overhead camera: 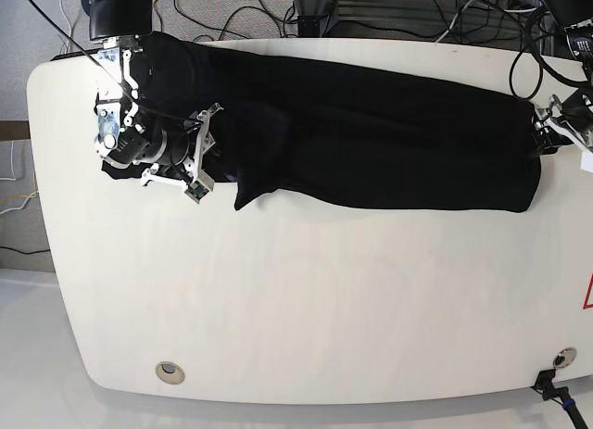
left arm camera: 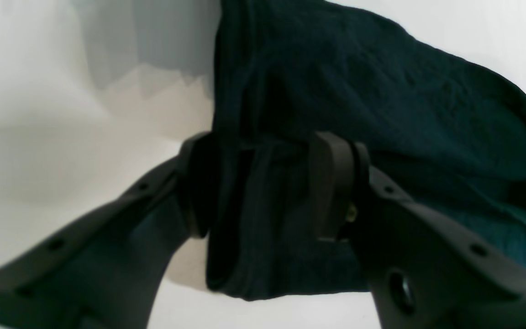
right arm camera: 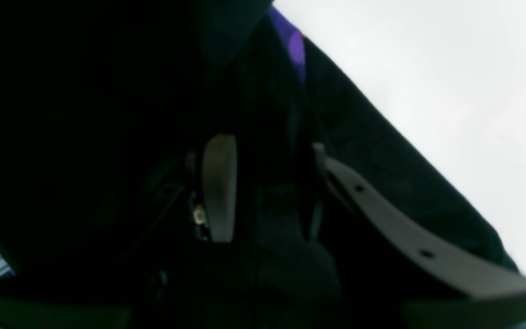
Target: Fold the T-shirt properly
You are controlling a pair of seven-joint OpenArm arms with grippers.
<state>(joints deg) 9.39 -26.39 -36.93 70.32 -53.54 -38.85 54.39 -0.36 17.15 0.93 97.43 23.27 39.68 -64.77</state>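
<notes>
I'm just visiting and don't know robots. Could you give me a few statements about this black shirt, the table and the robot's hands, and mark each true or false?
1. The plain black cloth T-shirt lies stretched in a long band across the far part of the white rounded table. True.
2. The shirt is bright red. False: it is black.
3. The left hand has black cloth between its fingers. True.
4. Both arms are at the same end of the shirt. False: the right hand is at the opposite end from the left hand.
5. A purple bit shows in the cloth in the right wrist view. True.
</notes>
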